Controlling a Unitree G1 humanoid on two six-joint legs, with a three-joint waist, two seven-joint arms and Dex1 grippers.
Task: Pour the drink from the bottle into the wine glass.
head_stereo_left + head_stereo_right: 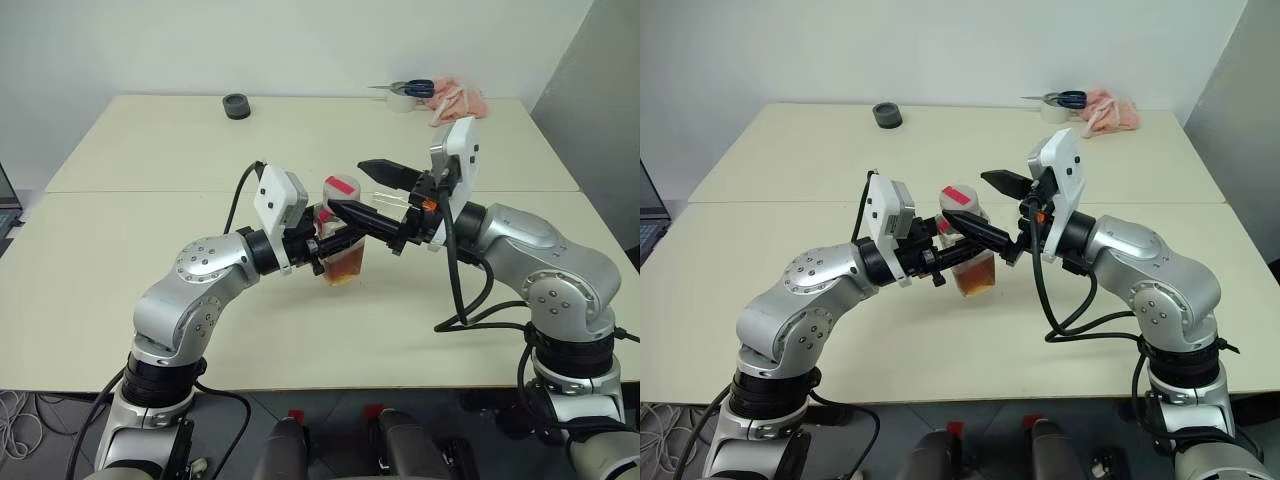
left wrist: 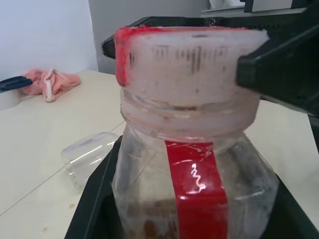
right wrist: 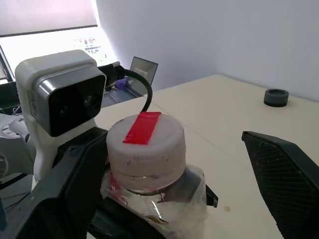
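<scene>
A small clear bottle (image 1: 343,240) hangs upright above the middle of the table. It has a whitish cap (image 1: 341,187) with a red strip on top and a red label (image 2: 197,194) down its side. A little amber drink (image 1: 345,266) sits in its bottom. My left gripper (image 1: 333,244) is shut on the bottle's body from the left. My right gripper (image 1: 346,187) comes in from the right and stands open, with one finger (image 3: 284,174) on each side of the cap and not touching it. The clear wine glass (image 2: 87,155) appears to lie on its side on the table beyond the bottle.
A black round object (image 1: 236,105) sits left of centre on the back table. A tape roll with blue scissors (image 1: 407,93) and a pink cloth (image 1: 458,101) lie at the far right. A seam (image 1: 150,192) runs between the two tables.
</scene>
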